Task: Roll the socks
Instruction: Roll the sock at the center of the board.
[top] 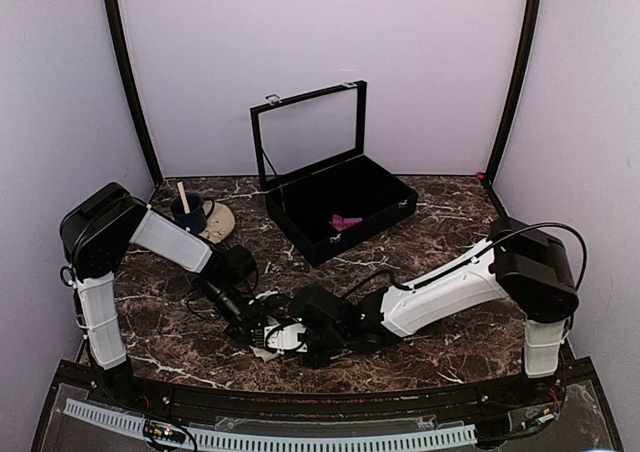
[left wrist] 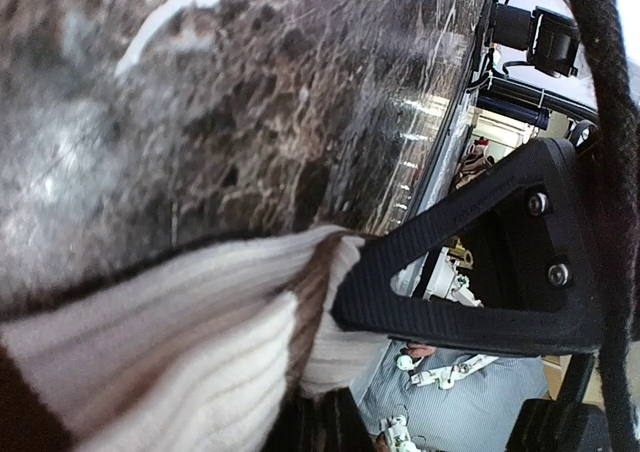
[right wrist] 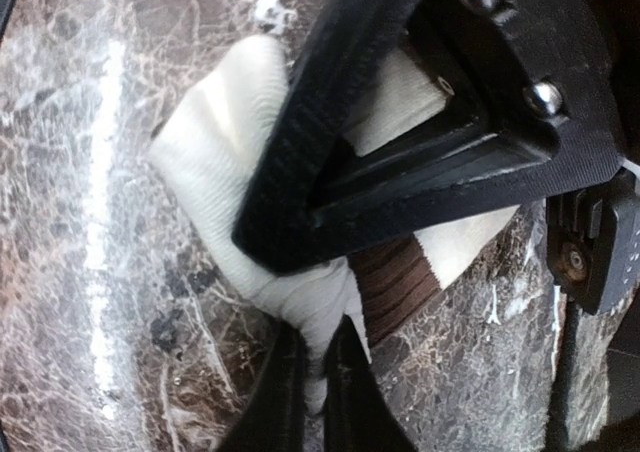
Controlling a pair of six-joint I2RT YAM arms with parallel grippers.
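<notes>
The cream-beige sock (top: 268, 340), ribbed with a brown band, lies on the marble table near the front centre, between my two grippers. In the left wrist view the sock (left wrist: 170, 342) fills the lower left and my left gripper (left wrist: 336, 340) is shut on its folded end. In the right wrist view the sock (right wrist: 215, 152) is bunched and twisted and my right gripper (right wrist: 322, 317) pinches its edge beside the brown band (right wrist: 395, 282). The magenta-pink sock (top: 345, 222) lies inside the black case. From above, the left gripper (top: 252, 324) and right gripper (top: 292, 336) almost touch.
The black case (top: 400, 204) stands open at the back centre with its lid up. A dark blue cup (top: 188, 212) beside a beige object (top: 220, 219) sits at the back left. The table's front edge (top: 300, 387) is just below the grippers.
</notes>
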